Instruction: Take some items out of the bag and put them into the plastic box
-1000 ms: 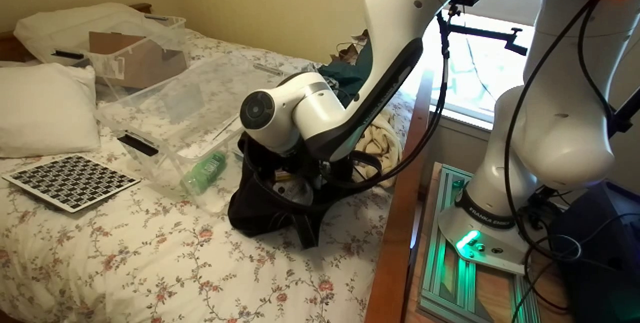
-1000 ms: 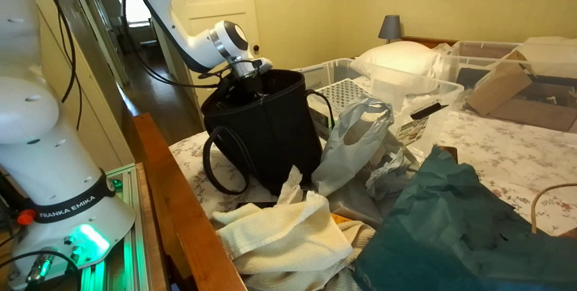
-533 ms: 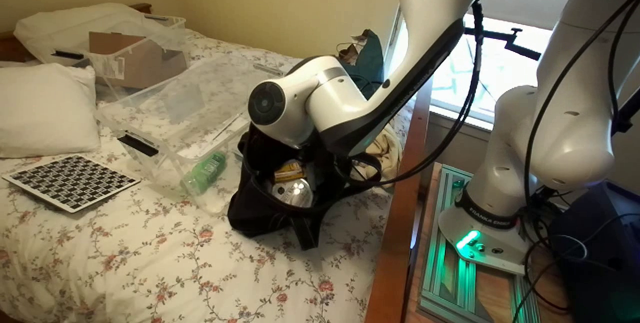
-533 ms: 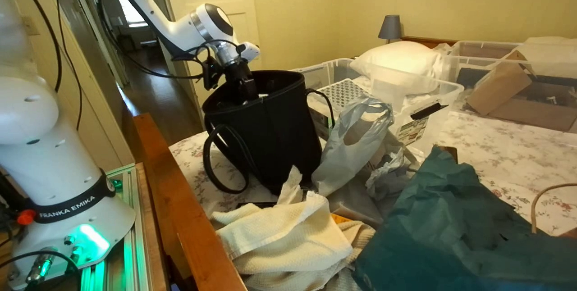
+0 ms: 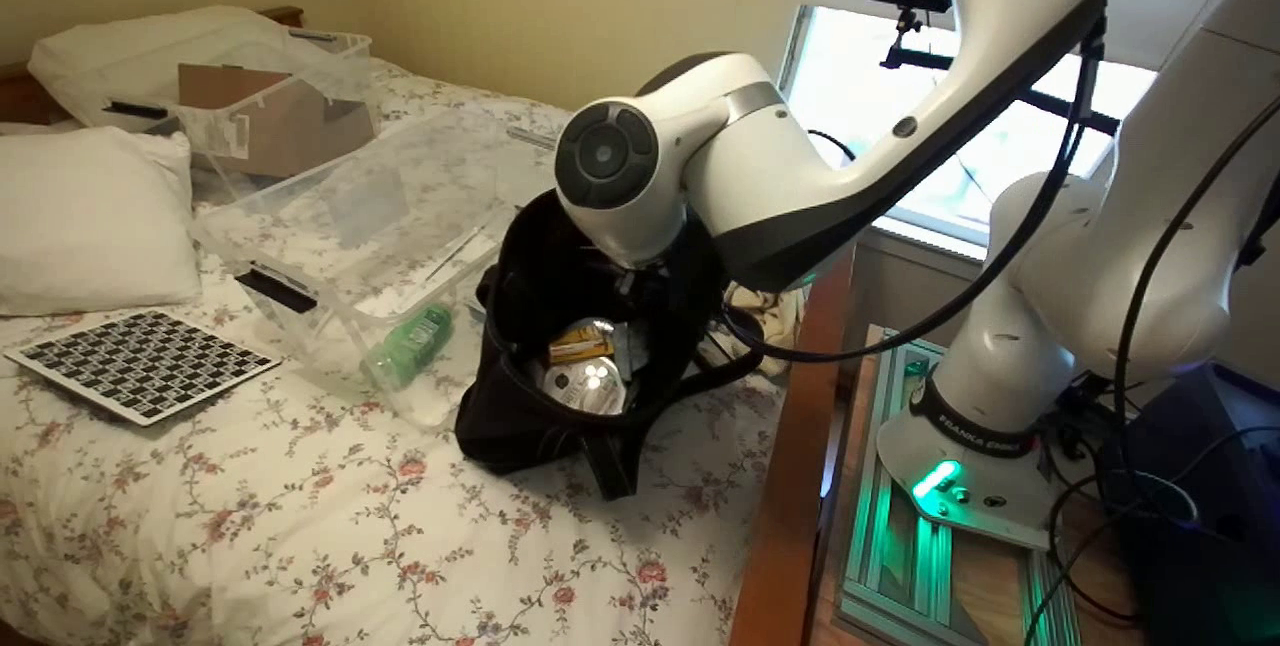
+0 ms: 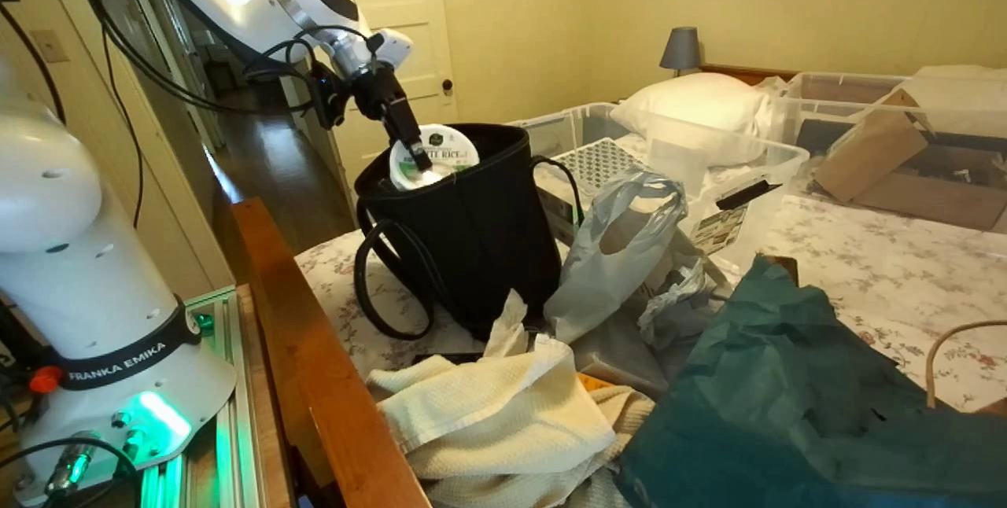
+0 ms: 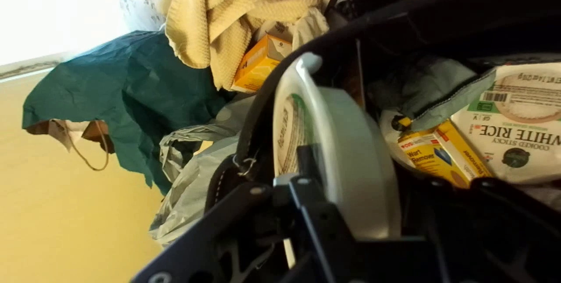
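The black bag [image 5: 500,416] stands on the bed with its mouth open, and shows in both exterior views [image 6: 480,248]. My gripper [image 6: 421,160] is at the bag's rim, shut on a white rice bowl [image 6: 456,150]. The bowl is tilted on edge, its upper part above the rim. In the wrist view the bowl [image 7: 359,156] sits between my fingers; the right fingertip is hidden. Inside the bag lie another rice bowl [image 7: 517,143], a yellow Wart Remover box [image 7: 425,153] and a grey pouch [image 7: 438,86]. The clear plastic box [image 5: 325,321] is beside the bag.
A green bottle [image 5: 412,341] shows through the plastic box's near corner. A grey plastic bag [image 6: 614,272], cream towel [image 6: 503,414] and dark green paper bag [image 6: 787,398] crowd the black bag. A wooden bed rail [image 5: 785,526] runs before the robot base. A checkerboard [image 5: 145,363] lies nearby.
The gripper has risen from deep inside the bag, drawing back toward the robot base. The white rice bowl in it has come up above the rim. The bag has stayed in place.
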Robot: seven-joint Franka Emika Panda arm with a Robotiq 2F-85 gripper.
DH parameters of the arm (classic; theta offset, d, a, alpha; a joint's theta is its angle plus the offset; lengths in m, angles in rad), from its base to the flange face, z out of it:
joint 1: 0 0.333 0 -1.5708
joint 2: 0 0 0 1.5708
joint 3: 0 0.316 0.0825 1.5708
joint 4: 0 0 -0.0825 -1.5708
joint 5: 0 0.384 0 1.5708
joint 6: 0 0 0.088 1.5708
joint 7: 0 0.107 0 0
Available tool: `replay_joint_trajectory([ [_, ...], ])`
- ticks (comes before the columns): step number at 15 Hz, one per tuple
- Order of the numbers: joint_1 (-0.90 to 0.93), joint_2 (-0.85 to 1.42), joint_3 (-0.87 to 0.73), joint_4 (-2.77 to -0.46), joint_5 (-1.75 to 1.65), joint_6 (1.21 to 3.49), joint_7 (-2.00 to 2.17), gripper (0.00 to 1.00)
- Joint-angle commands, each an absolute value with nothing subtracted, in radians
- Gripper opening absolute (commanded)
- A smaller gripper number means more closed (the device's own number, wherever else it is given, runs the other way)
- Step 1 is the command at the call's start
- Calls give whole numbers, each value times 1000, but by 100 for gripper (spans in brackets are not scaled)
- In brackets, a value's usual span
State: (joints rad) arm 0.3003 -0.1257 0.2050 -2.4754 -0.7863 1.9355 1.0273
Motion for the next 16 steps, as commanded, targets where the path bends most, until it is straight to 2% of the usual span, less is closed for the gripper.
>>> replay_joint_trajectory([
  [1,294,-261,261,-2517,-797,1870,997,8],
  [5,293,-308,302,-2496,-858,1841,963,8],
  [16,269,-351,285,-2459,-1061,1964,875,8],
])
